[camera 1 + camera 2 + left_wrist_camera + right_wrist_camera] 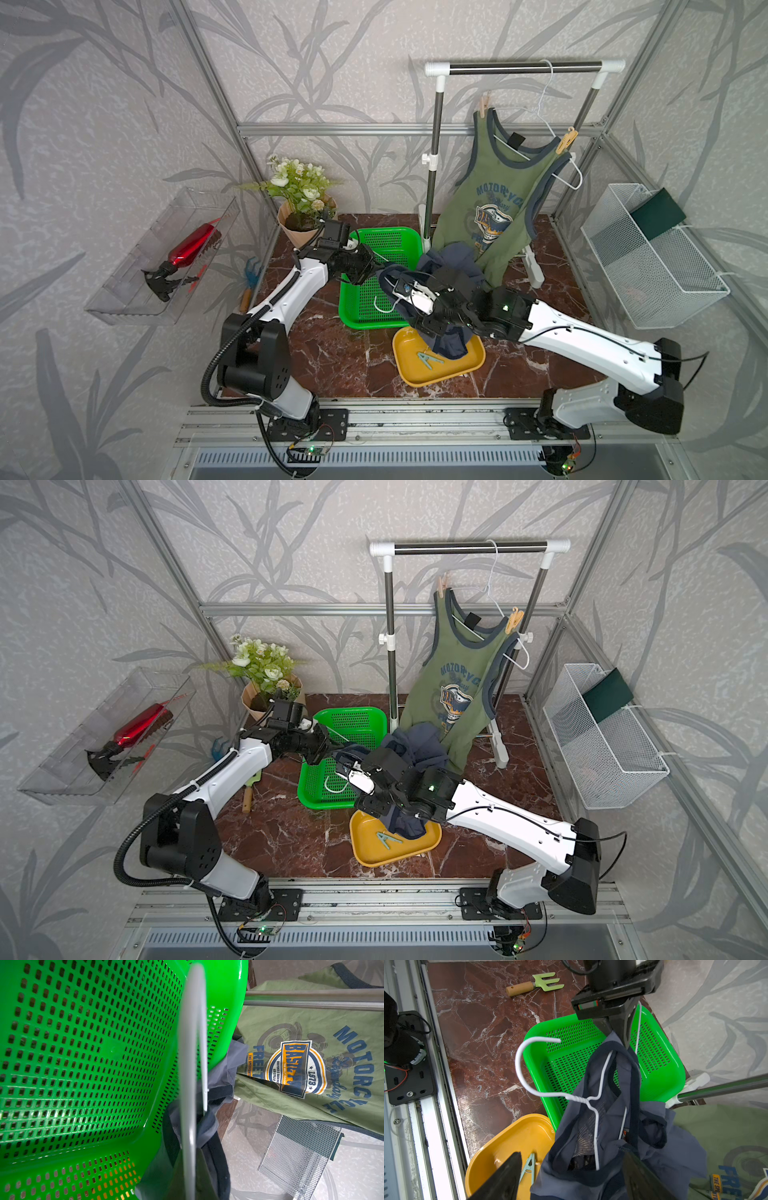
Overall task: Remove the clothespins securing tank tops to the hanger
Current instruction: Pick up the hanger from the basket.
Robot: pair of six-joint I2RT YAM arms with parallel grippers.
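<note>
While the left gripper [625, 1041] holds its jaws pinched tight on the thin white wire hanger [577, 1098], the right gripper [571, 1154] stands with its jaws spread wide. Its two black fingers [506, 1176] sit on either side of the slate-blue cotton tank top [675, 1157] without closing on it. That top hangs bunched from the held hanger, one navy-edged strap looped over the wire beside the left fingertips.

Below the cloth sits a shallow mustard-yellow plastic tray [512, 1136] near the middle of the front edge of the red-brown marble worktop [332, 361]. A teal A-shaped plastic clothespin [529, 1165] lies flat in it. Just behind the tray is a bright green perforated plastic basket [675, 1076].

Toward the back right corner, a steel clothes rail with white fittings [523, 67] carries a second white wire hanger [544, 95]. On it hangs the olive-green tank top with navy trim and blue print [486, 174]. A pale tan clothespin [483, 107] grips one of its straps and a yellow-orange clothespin [566, 139] grips the other.
</note>
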